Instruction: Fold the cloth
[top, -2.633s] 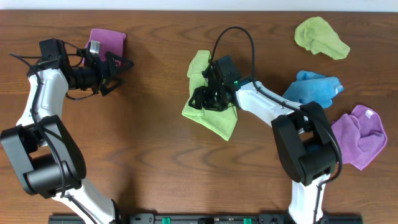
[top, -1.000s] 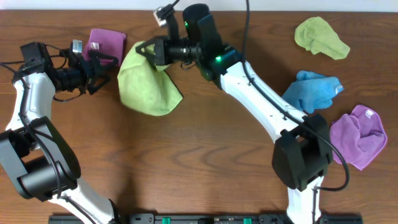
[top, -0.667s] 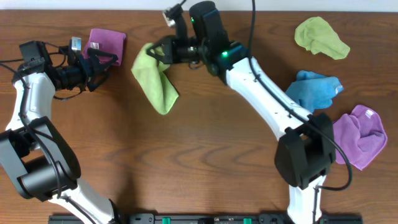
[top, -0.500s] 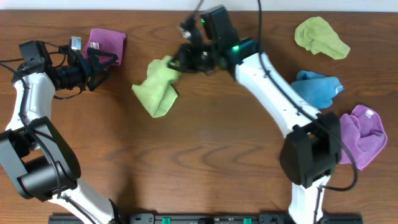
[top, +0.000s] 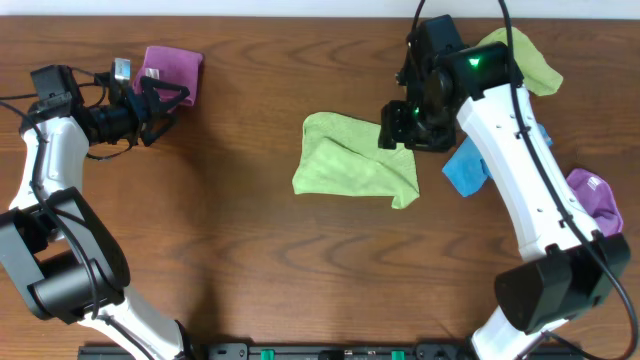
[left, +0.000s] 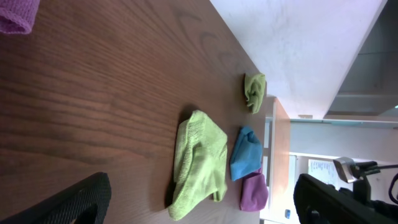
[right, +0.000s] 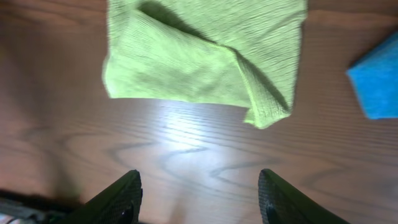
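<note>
A lime-green cloth (top: 352, 168) lies loosely spread on the table's middle, one part folded over. It also shows in the right wrist view (right: 205, 56) and the left wrist view (left: 199, 163). My right gripper (top: 398, 128) is open and empty above the cloth's right edge; its fingers (right: 199, 199) frame bare wood. My left gripper (top: 172, 98) is open and empty at the far left, beside a folded magenta cloth (top: 172, 68).
A second lime-green cloth (top: 520, 55) lies at the back right, partly behind my right arm. A blue cloth (top: 462, 170) and a purple cloth (top: 596, 192) lie at the right, also partly hidden. The blue one shows in the right wrist view (right: 376, 78).
My right gripper carried the lime-green cloth up and to the left, swung it back, and let it go on the table's middle. The gripper is now open. The left arm barely moved.
</note>
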